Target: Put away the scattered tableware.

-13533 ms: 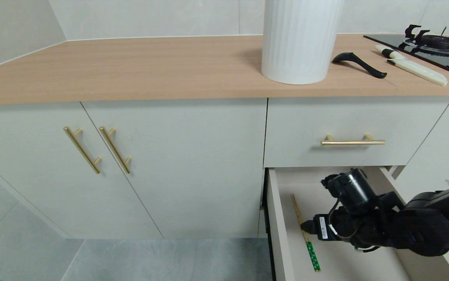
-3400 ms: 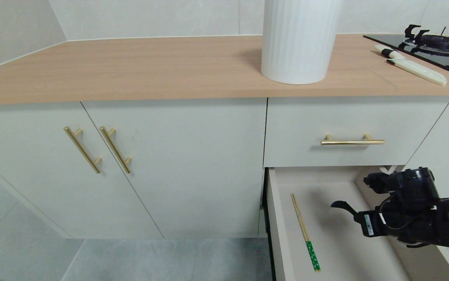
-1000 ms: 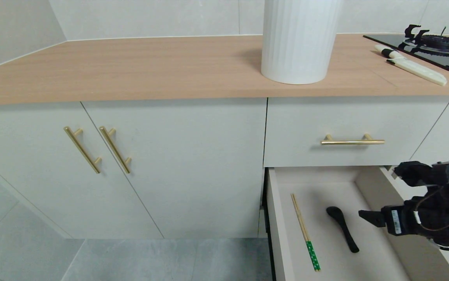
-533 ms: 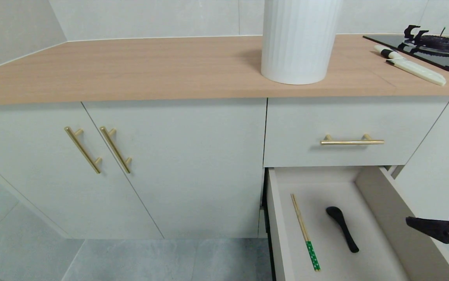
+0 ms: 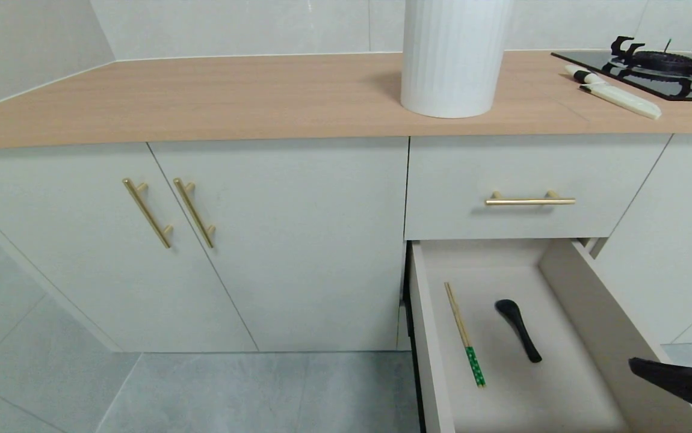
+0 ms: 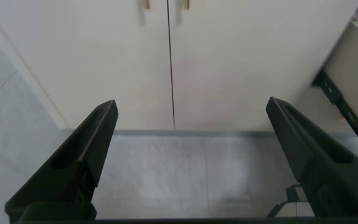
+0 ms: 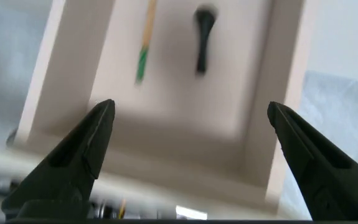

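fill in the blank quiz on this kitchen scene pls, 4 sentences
1. In the open drawer, a black ____ lies beside the chopsticks.
2. The chopsticks' patterned ends are ____.
3. On the countertop, a ____ lies next to the stove.
4. The right tool hangs over the drawer's front, ____ and holding nothing.

Missing words: spoon; green; knife; open

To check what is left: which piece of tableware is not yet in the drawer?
The white knife, lying on the counter beside the stove; the chopsticks and black spoon lie in the open drawer.
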`<state>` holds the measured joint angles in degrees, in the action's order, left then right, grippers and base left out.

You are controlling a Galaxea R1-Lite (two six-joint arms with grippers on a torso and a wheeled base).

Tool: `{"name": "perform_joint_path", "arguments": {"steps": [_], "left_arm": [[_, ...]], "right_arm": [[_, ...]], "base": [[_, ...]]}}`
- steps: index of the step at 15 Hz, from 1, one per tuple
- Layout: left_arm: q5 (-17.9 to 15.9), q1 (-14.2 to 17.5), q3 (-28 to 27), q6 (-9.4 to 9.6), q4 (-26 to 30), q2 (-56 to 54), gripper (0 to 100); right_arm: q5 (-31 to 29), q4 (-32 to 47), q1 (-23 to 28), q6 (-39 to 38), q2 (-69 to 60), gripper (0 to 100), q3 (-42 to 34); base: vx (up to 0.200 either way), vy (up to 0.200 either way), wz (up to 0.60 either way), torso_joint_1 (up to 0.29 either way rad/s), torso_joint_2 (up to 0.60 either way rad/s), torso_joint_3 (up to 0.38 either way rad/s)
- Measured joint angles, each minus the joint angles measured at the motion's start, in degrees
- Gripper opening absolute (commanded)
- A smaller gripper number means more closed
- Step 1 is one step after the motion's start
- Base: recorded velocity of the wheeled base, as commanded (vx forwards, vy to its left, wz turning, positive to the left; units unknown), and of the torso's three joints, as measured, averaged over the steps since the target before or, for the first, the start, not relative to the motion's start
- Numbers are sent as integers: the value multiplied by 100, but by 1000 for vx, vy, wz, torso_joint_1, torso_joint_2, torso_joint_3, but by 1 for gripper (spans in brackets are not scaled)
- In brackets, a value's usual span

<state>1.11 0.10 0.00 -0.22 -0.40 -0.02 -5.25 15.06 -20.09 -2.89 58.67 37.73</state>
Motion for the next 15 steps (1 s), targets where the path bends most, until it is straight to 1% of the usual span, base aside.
{"name": "perform_joint_path", "arguments": {"steps": [2,4,6,9,15], "left_arm": [[0,-5,0,6,7,0,100],[0,-5,0,6,9,0,100],[0,-5,-2,9,2,0,100],[1,-2,-2,9,0,0,100],[1,-2,0,9,0,0,100]], "right_arm": [[-16,301,-218,87,-60,100,-5],[-5,547,-366,167,-68,100,-9],[28,825,-568,447,-62,100,-132],[79,837,-802,679,78,100,-372],[72,766,-909,592,1130,100,-564]], "base": [[-200,0,0,5,2,2],[0,0,0,0,0,0],[0,0,0,0,0,0],[0,0,0,0,0,0],[0,0,0,0,0,0]]}}
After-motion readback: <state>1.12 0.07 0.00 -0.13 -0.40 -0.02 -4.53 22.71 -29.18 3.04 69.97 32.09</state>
